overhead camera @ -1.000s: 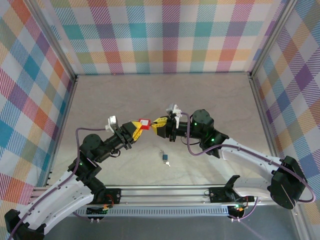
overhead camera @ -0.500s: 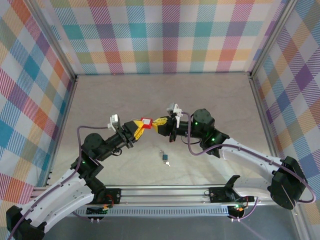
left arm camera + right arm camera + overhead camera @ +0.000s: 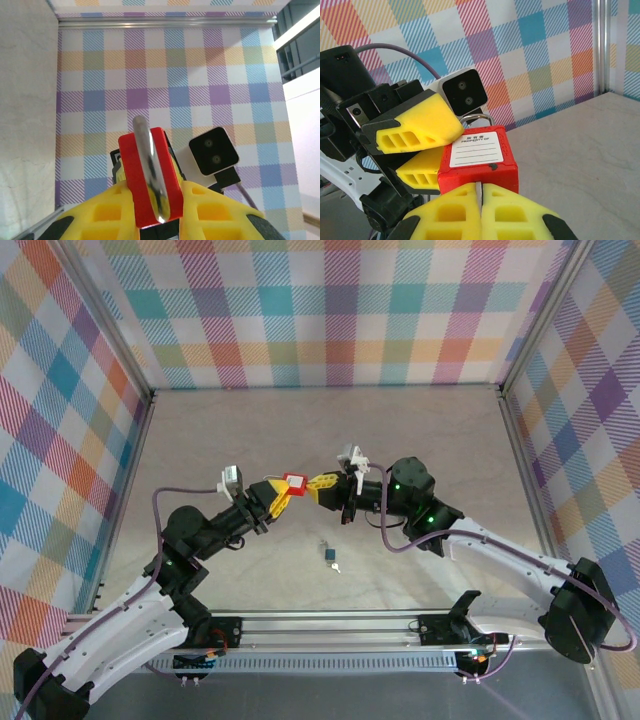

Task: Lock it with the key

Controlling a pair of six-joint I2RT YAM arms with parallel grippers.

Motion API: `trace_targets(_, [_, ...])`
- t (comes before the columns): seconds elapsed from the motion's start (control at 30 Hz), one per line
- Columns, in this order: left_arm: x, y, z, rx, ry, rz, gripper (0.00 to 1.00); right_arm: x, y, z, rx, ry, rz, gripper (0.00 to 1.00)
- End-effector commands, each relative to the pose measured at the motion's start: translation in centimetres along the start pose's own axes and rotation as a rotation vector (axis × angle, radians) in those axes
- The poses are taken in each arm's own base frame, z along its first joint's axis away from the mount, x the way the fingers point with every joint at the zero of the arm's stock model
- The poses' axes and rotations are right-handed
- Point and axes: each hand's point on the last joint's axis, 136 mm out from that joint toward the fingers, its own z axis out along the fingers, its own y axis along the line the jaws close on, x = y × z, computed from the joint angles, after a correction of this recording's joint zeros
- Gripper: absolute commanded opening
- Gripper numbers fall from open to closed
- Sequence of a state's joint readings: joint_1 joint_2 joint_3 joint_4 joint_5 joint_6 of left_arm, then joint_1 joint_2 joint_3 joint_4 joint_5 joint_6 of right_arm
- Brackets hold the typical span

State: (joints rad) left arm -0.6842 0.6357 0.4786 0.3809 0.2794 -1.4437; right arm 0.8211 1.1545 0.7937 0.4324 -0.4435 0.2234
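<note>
A red padlock (image 3: 293, 483) with a silver shackle hangs in the air above the middle of the table, and my left gripper (image 3: 279, 494) is shut on its body. The left wrist view looks along the shackle, with the padlock (image 3: 150, 180) wedged between the yellow fingers (image 3: 95, 215). My right gripper (image 3: 314, 486) meets it from the right, its tips against the padlock's underside. Seen from the right wrist, the padlock (image 3: 477, 157) shows its white label. Right gripper (image 3: 480, 192) is shut on a thin silver key (image 3: 479, 188) that enters the lock's underside.
A small blue-headed key on a ring (image 3: 330, 555) lies on the table in front of the grippers. Plaid walls stand on three sides. A metal rail (image 3: 330, 625) runs along the near edge between the arm bases.
The right gripper's fingers have closed on the key at the padlock's underside. Both grippers and the padlock have drifted slightly away from the bases.
</note>
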Motion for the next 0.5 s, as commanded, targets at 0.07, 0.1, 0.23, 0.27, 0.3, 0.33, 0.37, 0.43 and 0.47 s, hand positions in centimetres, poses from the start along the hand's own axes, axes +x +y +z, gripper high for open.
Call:
trace_targets(0.07, [3.4, -3.5, -0.8, 0.133, 0.174, 0.251, 0.0, -1.9, 1.2, 0.0, -0.034, -0.019, 0.056, 0.0])
trace_targets(0.1, [3.6, -3.5, -1.1, 0.138, 0.18, 0.296, 0.0, -2.0, 1.4, 0.0, -0.042, -0.019, 0.068, 0.0])
trace_targets(0.23, [3.8, -2.7, -2.2, 0.124, 0.169, 0.415, 0.0, -2.3, 1.7, -0.3, -0.049, -0.02, 0.122, 0.0])
trace_targets(0.27, [3.9, -2.8, -2.5, 0.138, 0.165, 0.442, 0.0, -2.3, 1.7, -0.3, -0.051, -0.014, 0.138, 0.0])
trace_targets(0.3, [3.9, -2.9, -2.9, 0.15, 0.152, 0.463, 0.0, -2.4, 1.7, -0.2, -0.05, -0.012, 0.158, 0.0])
trace_targets(0.33, [3.9, -3.2, -3.1, 0.169, 0.144, 0.478, 0.0, -2.4, 1.6, -0.2, -0.044, -0.011, 0.174, 0.0])
trace_targets(0.37, [4.0, -3.5, -3.4, 0.197, 0.137, 0.496, 0.0, -2.5, 1.7, -0.2, -0.048, -0.012, 0.186, 0.0])
trace_targets(0.43, [4.0, -3.9, -3.9, 0.231, 0.12, 0.517, 0.0, -2.7, 1.4, -0.2, -0.036, -0.017, 0.217, 0.0])
trace_targets(0.47, [4.0, -4.1, -4.0, 0.254, 0.115, 0.523, 0.0, -2.7, 1.3, -0.2, -0.03, -0.016, 0.232, 0.0])
